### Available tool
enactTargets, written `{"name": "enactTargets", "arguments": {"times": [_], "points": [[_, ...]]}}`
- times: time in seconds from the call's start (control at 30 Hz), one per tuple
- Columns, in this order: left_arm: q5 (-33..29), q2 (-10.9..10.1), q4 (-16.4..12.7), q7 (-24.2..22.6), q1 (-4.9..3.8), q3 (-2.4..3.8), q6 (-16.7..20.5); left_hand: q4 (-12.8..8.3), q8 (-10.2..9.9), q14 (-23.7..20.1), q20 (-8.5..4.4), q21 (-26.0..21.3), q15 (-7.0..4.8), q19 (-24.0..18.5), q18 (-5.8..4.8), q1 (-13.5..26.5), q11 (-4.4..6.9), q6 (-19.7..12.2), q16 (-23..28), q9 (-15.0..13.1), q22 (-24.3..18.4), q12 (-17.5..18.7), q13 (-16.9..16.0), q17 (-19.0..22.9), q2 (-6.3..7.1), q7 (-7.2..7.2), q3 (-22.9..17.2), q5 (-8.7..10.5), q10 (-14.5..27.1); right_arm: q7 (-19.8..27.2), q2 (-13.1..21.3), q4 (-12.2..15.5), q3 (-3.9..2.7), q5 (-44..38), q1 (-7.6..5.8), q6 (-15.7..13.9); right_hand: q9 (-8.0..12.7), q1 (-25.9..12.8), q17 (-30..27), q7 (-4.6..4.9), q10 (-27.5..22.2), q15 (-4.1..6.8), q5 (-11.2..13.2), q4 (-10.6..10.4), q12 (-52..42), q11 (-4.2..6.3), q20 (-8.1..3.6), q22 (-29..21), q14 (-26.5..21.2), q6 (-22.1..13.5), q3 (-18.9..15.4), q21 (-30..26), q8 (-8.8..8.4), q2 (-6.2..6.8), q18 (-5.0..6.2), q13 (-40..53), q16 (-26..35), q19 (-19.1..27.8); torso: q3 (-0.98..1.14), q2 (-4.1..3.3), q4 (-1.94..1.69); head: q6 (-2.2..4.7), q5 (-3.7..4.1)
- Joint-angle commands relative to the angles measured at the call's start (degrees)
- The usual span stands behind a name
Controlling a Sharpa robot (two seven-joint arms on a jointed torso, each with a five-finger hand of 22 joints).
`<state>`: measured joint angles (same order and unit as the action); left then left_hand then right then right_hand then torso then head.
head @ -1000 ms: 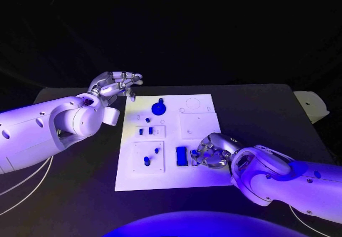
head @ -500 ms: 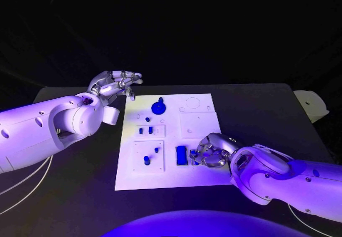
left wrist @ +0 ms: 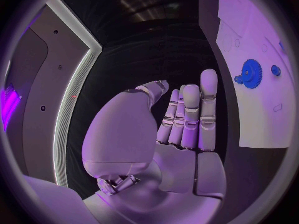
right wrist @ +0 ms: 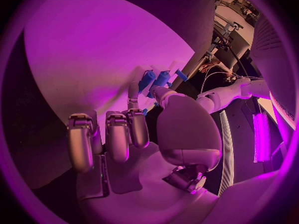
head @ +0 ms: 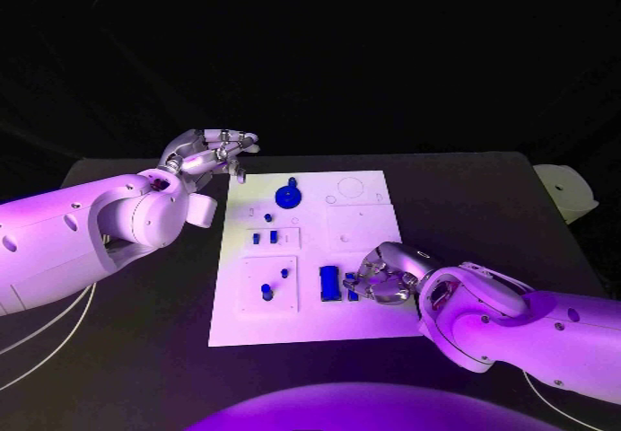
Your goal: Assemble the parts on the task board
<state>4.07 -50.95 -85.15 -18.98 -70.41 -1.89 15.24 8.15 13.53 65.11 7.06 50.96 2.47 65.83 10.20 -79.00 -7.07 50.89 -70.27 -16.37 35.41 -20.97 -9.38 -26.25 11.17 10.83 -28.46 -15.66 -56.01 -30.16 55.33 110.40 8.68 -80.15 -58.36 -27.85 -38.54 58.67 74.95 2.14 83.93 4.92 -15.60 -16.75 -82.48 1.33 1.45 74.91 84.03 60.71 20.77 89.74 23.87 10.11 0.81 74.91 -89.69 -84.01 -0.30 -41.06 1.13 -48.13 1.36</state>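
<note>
The right hand (head: 378,280) pinches, it seems, a small blue part (head: 351,287) just beside the blue block (head: 328,283) on the task board (head: 366,224). Next it likely needs seating there. The left hand (head: 207,153) hovers empty, fingers loosely apart.

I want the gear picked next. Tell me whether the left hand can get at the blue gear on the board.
Probably yes. The left hand hovers with nothing in it, fingers apart, off the task board's far left corner, and the blue gear lies uncovered nearby. The right hand works at the near side, out of the way.
</note>
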Motion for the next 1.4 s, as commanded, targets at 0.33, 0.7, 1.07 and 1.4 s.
{"name": "enactTargets", "arguments": {"times": [0.33, 0.7, 1.07, 1.4], "points": [[0.0, 0.1, 0.0, -0.4, -0.03, 0.04, -0.8, -0.1, 0.2, -0.3, 0.16, -0.2, -0.06, -0.4, 0.33, 0.0, 0.00, -0.3, -0.2, -0.1, -0.1, -0.2, -0.1, 0.0, -0.04, 0.16, -0.3, 0.07, 0.4, 2.7, 2.1, 1.5, 0.01, -0.8, 0.10, -0.2, 0.2, 3.6, 14.9, 0.38, 3.0, 0.22, 1.5, 0.8, 0.7, 0.26, -0.49, 15.1, 5.9, -0.4, -1.5, 0.3, -0.32, 0.78, -0.81, 11.3, -0.2, -6.0, 0.05, 0.06, 0.05, 0.19, 0.03], [0.0, 0.1, 0.1, -0.4, -0.02, 0.02, -0.8, -0.1, 0.2, -0.3, 0.16, -0.2, -0.06, -0.4, 0.33, 0.0, 0.00, -0.3, -0.2, -0.1, -0.1, -0.2, -0.1, 0.0, -0.04, 0.16, -0.3, 0.07, 0.4, 6.6, 4.3, 2.9, 0.02, 0.2, 0.40, 1.6, 0.5, 6.2, 15.0, 0.56, 2.8, 0.06, 6.2, 0.2, 1.1, 0.10, -0.35, 15.1, 6.0, -0.4, -4.1, 0.3, -0.34, 1.69, -0.81, 11.2, -0.3, -6.0, 0.02, 0.05, 0.10, 0.38, 0.14], [0.0, 0.1, 0.1, -0.3, -0.02, -0.05, -0.8, -0.1, 0.2, -0.3, 0.16, -0.2, -0.06, -0.4, 0.33, 0.0, 0.00, -0.3, -0.2, -0.1, -0.1, -0.2, -0.1, 0.0, -0.04, 0.16, -0.3, 0.07, 0.4, 6.8, 4.5, 2.7, 0.02, 0.3, 0.52, 2.8, 0.6, 6.3, 15.0, 0.52, 2.9, 0.06, 6.8, 0.2, 1.1, 0.11, -0.33, 15.1, 6.0, -0.3, -4.5, 0.3, -0.28, 1.36, -0.81, 11.2, -0.3, -6.0, -0.03, -0.07, 0.01, 0.34, 0.14], [0.0, 0.0, 0.0, -0.2, -0.02, -0.07, -0.8, -0.1, 0.2, -0.3, 0.16, -0.2, -0.06, -0.4, 0.33, 0.0, 0.00, -0.3, -0.2, -0.1, -0.1, -0.2, -0.1, 0.0, -0.04, 0.16, -0.3, 0.07, 0.4, 6.1, 3.0, 0.9, 0.03, -0.2, 0.71, 3.6, 0.6, 7.5, 15.0, 0.42, 2.8, 0.12, 6.9, 0.4, 1.1, 0.21, -0.36, 15.1, 6.0, -0.2, -4.6, 0.3, -0.23, 0.79, -0.81, 11.2, -0.3, -6.0, 0.01, -0.05, -0.06, 0.19, 0.21]]}}
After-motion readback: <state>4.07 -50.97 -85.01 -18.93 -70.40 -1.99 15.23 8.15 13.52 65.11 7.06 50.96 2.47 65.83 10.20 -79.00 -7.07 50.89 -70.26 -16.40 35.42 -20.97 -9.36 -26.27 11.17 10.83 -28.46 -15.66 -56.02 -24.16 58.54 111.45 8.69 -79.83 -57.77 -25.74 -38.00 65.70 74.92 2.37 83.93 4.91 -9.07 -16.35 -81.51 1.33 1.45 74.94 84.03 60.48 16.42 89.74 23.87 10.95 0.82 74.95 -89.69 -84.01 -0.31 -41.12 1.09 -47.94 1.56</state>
